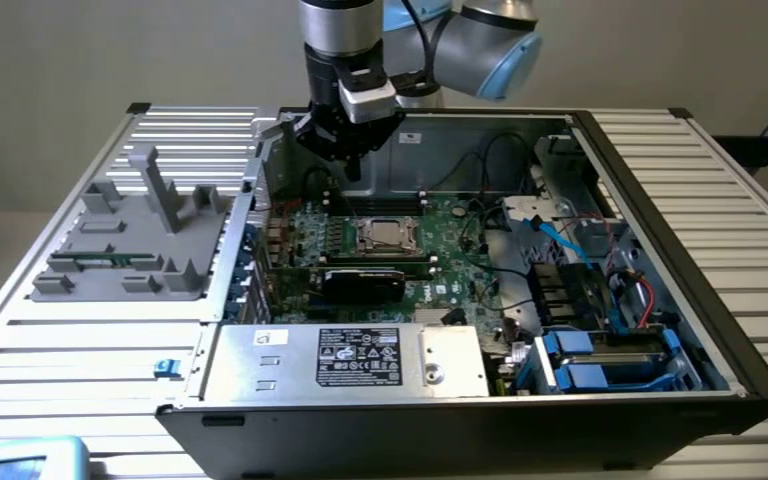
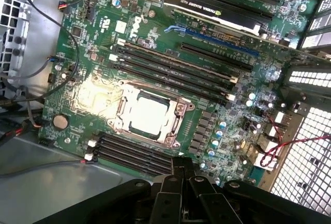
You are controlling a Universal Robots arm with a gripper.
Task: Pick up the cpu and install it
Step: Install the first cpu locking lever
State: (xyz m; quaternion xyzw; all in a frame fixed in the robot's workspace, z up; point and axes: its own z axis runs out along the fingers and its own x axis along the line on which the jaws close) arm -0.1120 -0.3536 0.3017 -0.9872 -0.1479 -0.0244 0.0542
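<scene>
Okay, I had the hand (image 1: 352, 168) hanging over the open computer case (image 1: 744, 375), up near the back wall, with the arm (image 1: 484, 45) coming down from above. The fingers (image 2: 175, 182) were pressed together and there was nothing between them, nothing pinched at all. From the wrist view I was looking straight down past the black fingertips onto the green motherboard (image 2: 83, 43).

The cpu (image 1: 384, 233) was not in my grip. It lay flat in the metal-framed socket (image 2: 173, 131) in the middle of the board, its pale silvery top facing up, and in the wrist view the cpu (image 2: 150, 114) showed bright and square inside that frame. The hand was above it and a little toward the back of the case, not touching it.

Rows of black memory slots (image 2: 170, 69) ran along both sides of the socket. Beyond them sat the black graphics card (image 1: 364, 280), lying across the board between the socket and the silver power supply (image 1: 357, 360) with its black label. A round coin battery (image 2: 61, 121) sat near the socket's corner, and a loop of red wire (image 2: 279, 146) lay by the edge of the board.

On the exterior view's right, blue drive caddies (image 1: 598, 365) filled the case's front corner. The case rested on the slatted worktop (image 1: 718, 190), and a grey fixture tray (image 1: 131, 240) stood beside it on the exterior view's left.
</scene>
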